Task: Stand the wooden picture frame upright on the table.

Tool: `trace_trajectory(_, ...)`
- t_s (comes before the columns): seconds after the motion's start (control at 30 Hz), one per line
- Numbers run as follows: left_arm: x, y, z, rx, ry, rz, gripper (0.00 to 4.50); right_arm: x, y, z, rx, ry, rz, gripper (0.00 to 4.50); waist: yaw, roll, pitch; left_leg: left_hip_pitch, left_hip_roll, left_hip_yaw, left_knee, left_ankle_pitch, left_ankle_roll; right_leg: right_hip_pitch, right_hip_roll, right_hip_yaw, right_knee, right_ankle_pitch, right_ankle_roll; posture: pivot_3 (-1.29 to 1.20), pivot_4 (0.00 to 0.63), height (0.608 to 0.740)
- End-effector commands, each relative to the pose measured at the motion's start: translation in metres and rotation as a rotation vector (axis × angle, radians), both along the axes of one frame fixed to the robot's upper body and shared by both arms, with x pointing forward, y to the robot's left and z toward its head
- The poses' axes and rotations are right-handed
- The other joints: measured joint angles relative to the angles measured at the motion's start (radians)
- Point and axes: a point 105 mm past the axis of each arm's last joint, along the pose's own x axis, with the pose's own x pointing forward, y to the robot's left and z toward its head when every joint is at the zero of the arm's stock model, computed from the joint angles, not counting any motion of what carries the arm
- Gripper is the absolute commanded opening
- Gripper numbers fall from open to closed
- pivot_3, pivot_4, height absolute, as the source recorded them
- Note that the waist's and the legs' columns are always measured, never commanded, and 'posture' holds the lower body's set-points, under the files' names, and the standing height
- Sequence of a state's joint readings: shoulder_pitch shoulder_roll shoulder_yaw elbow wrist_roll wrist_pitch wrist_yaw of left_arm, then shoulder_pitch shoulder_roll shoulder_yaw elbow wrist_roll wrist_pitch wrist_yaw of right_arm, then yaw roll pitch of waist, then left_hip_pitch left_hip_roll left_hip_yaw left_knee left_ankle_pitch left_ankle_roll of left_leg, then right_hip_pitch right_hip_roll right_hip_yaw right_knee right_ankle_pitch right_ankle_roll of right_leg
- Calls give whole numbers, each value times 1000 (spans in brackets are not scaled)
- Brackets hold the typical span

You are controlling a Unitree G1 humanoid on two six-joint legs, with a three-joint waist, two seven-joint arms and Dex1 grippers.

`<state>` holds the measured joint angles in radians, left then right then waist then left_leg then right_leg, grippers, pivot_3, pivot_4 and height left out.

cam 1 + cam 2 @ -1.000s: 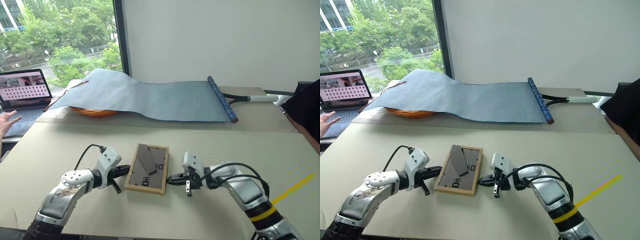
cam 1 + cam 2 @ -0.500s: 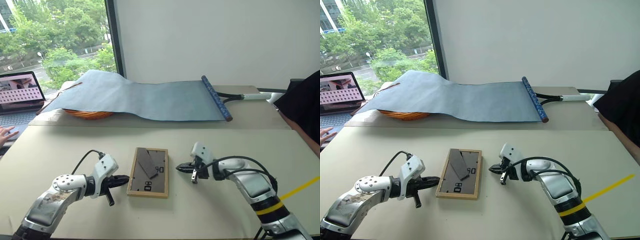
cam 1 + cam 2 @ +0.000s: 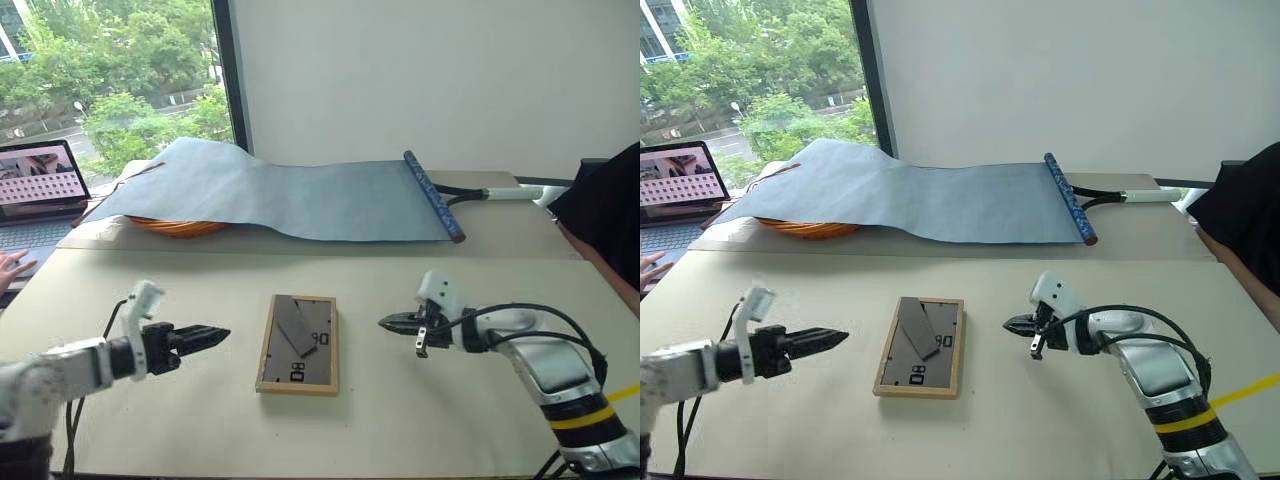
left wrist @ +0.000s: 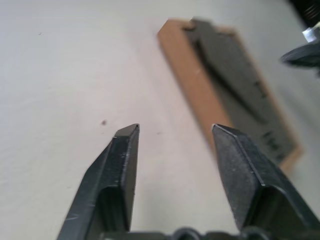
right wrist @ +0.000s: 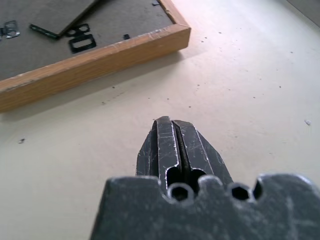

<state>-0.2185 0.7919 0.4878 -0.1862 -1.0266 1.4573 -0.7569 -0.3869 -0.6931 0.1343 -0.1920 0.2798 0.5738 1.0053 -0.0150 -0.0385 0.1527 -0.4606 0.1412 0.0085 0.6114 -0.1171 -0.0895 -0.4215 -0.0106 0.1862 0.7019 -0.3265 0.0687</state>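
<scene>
Frame face down between two empty claws.

Left claw [image 3: 218, 332] hovers left of the frame [image 3: 298, 343], fingers [image 4: 125, 150] parted in the left wrist view, holding nothing. The frame lies flat on the table [image 3: 420, 420], mid-near, dark back up with its stand flap slightly raised; picture side hidden. Right claw [image 3: 386, 322] hangs just right of it, pinched shut and empty. The frame looks light and stiff; its wood rim gives a firm, narrow hold, while the front may be glazed, so it is probably fragile if dropped or tipped hard. Lying flush, it offers little to get under: likely best pinched across a long wooden edge, or levered up at one end, leaving the thin flap free to prop it.
</scene>
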Motion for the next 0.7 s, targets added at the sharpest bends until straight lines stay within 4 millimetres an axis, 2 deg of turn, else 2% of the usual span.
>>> trace_trajectory(0.03,-19,-19,-14,-12,194,-129,4235,-4,6,4,-3,-36,38,0,-1,0,0,0,0,0,0,0,0,0,0,-1,0,0,0,0,150,684)
trace_trajectory(0.07,-20,-26,-19,-17,224,-158,4436,-4,8,1,-13,-40,43,0,-2,0,0,0,0,-1,-1,0,0,0,0,-1,0,0,-1,0,150,684)
trace_trajectory(0.23,-17,-58,-49,15,311,-200,4436,-3,22,-15,-42,-48,68,0,0,0,0,0,0,-4,-2,0,0,2,0,-5,1,2,-7,0,150,684)
trace_trajectory(0.33,-11,-69,-59,33,327,-179,4436,-4,32,-18,-19,-53,91,0,7,0,0,0,-1,-6,-1,0,0,2,0,-5,0,3,-7,0,150,684)
trace_trajectory(0.43,-5,-85,-62,-22,339,-183,4436,-6,44,-19,12,-51,117,0,23,2,-1,0,-2,-7,1,0,0,3,-1,-6,0,3,-7,0,150,684)
trace_trajectory(0.53,-9,-101,-59,-61,332,-227,4436,-10,54,-23,28,-44,136,0,32,2,-2,0,-3,-8,4,1,-1,4,-1,-7,0,4,-6,0,150,684)
trace_trajectory(0.7,-7,-107,-51,-138,315,-220,4436,-8,55,-27,16,-43,129,0,33,2,-2,0,-3,-8,5,1,-1,5,-2,-7,0,4,-5,0,150,684)
